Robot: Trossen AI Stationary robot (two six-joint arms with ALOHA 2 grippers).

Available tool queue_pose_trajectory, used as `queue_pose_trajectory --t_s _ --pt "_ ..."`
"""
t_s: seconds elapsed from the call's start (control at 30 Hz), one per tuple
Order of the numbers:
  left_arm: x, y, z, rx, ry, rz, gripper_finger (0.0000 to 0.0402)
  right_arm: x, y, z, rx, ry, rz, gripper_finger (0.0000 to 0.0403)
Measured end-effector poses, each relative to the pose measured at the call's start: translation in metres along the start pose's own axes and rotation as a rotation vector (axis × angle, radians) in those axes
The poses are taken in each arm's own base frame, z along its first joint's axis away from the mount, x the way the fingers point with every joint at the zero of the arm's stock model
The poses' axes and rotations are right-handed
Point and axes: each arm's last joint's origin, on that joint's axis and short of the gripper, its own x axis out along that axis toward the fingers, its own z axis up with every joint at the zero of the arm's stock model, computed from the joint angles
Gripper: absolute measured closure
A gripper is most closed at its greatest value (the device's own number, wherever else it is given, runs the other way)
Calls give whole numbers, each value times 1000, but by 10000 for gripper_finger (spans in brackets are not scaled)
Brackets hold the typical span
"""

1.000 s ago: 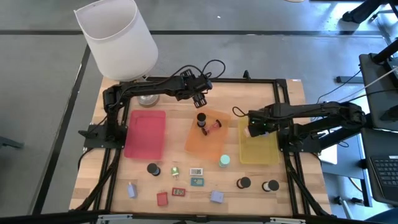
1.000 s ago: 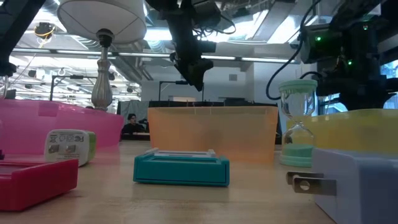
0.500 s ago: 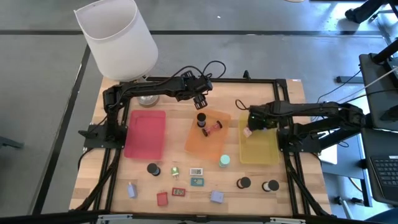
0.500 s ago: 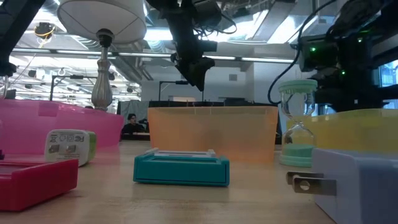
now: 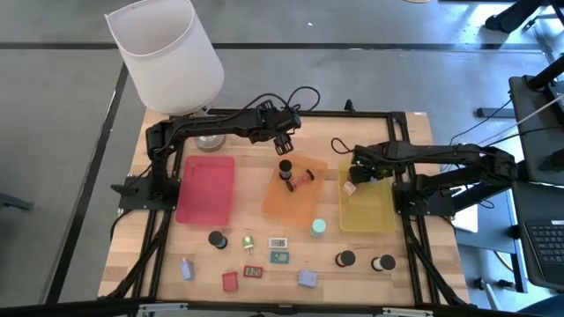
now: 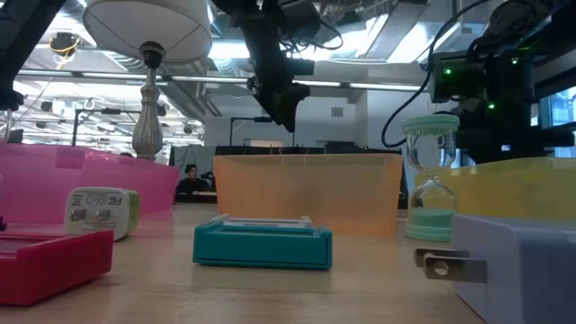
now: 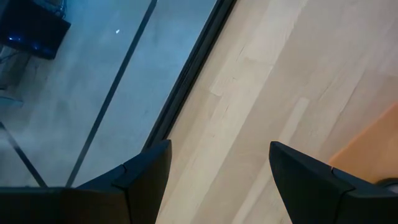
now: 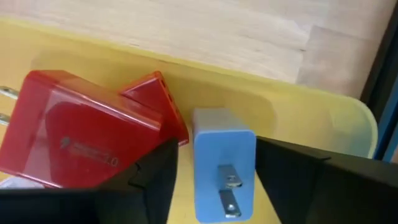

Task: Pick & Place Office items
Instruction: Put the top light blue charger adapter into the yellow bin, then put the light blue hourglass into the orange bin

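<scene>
My right gripper (image 8: pixel 216 158) hangs open, pointing down, inside the far left corner of the yellow tray (image 5: pixel 370 216). A lavender plug block (image 8: pixel 224 155) lies between its fingers on the tray floor, prongs up. A red block (image 8: pixel 81 137) lies beside it. My left gripper (image 5: pixel 284 141) hovers open and empty above the far edge of the orange tray (image 5: pixel 295 202). That tray holds a black bottle (image 5: pixel 285 169) and a small red item (image 5: pixel 305 179). Several more office items lie along the table's near side.
The pink tray (image 5: pixel 205 189) lies left of the orange one. A big white-shaded lamp (image 5: pixel 167 53) stands at the far left corner. A teal hourglass (image 5: pixel 318 227), black rolls (image 5: pixel 345 259) and a lavender block (image 5: pixel 307 278) sit near the front edge.
My right gripper has shifted a little toward the table's far edge over the yellow tray's far left corner. The pale block under it has stayed in place. The left arm has kept still.
</scene>
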Motion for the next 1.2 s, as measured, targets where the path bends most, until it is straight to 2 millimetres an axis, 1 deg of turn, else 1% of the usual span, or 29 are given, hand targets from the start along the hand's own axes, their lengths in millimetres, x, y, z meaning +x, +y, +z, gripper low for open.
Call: queue_pose_trajectory --t_s 0.1,0.17,0.23,0.33,0.5,0.63,0.8,0.9,1.03,1.13,1.2 --pt "0 0 -1 4 6 -1 135 0 0 1 0 -26 -16 163" --pt "-4 2 -2 9 15 -11 135 0 -1 1 -5 -40 -24 148" --pt "-11 6 -1 -4 0 -40 135 -1 0 2 -16 -39 -23 138" --pt "-24 13 -1 -25 -24 -101 135 -7 3 4 -36 -42 3 130" --pt "-47 22 -1 -61 -68 -188 135 -31 11 14 -88 -71 35 131" --pt "-67 22 -4 -111 -83 -268 135 -60 15 21 -138 -109 33 133" --pt "-87 13 -9 -213 -71 -285 135 -96 25 26 -287 -210 81 133" --pt "-97 3 -11 -273 -67 -285 135 -111 32 24 -431 -255 123 133" --pt "-109 -16 -13 -321 -67 -334 135 -116 39 14 -575 -254 152 133" --pt "-120 -32 -16 -290 -68 -393 135 -118 44 2 -640 -241 188 134" --pt "-128 -42 -18 -261 -74 -420 135 -120 49 -7 -698 -267 210 134"
